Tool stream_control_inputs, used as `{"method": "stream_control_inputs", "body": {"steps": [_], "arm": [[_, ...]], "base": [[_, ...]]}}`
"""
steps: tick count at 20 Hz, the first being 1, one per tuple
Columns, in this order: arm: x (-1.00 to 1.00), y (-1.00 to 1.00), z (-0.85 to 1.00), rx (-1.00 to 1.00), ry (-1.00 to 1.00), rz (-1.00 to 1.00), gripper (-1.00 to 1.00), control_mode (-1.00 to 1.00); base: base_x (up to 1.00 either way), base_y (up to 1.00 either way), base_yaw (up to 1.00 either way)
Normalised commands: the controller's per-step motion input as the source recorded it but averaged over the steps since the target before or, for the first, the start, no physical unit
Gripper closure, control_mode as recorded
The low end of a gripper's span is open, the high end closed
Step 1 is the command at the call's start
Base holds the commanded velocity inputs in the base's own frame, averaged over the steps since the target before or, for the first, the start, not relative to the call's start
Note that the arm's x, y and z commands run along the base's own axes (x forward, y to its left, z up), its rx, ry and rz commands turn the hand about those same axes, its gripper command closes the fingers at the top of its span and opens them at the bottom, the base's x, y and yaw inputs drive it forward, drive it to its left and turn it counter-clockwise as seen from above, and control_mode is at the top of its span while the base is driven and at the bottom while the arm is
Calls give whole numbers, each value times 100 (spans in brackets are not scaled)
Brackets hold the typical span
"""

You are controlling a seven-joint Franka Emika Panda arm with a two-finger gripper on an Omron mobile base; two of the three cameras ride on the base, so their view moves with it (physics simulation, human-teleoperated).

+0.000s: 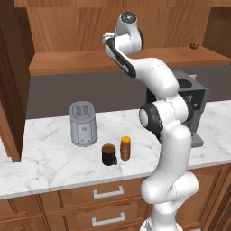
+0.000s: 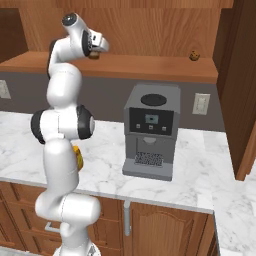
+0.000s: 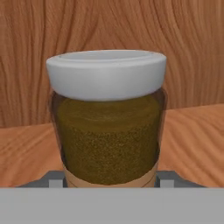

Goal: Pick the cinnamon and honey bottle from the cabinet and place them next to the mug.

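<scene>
The cinnamon (image 3: 107,131), a brown jar with a pale grey-white lid, stands upright on the cabinet's wooden shelf (image 3: 192,140) close in front of the hand camera. My gripper (image 3: 109,179) is shut on it low down, with one finger tip (image 3: 52,180) showing at each side of the jar. From the right base view the gripper (image 2: 100,48) reaches over the cabinet shelf (image 2: 150,67), with the cinnamon (image 2: 94,56) a small brown spot under it. On the counter the dark mug (image 1: 108,154) stands with the honey bottle (image 1: 125,148) just to its right.
A grey toaster (image 1: 83,123) stands behind and left of the mug. A coffee machine (image 2: 151,131) sits on the counter's right part. A small brown round thing (image 2: 194,55) lies far right on the shelf. Drawer fronts (image 1: 108,193) run below the marble counter (image 1: 49,158).
</scene>
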Motion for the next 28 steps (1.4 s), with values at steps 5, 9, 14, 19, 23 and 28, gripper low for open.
{"method": "stream_control_inputs", "body": {"steps": [5, 9, 14, 19, 23, 28], "arm": [[-81, 0, 0, 0, 0, 0, 100, -100], [-99, 0, 0, 0, 0, 0, 100, -100], [-96, 0, -6, 0, -3, 0, 100, -100], [-97, 0, 0, 0, -9, 0, 100, -100], [-100, 1, 0, 0, -11, -1, 100, -100], [-97, 19, -4, 0, -7, -4, 100, -100]], "base": [[0, 0, 0], [0, 0, 0], [0, 0, 0], [0, 0, 0], [0, 0, 0], [0, 0, 0]]}}
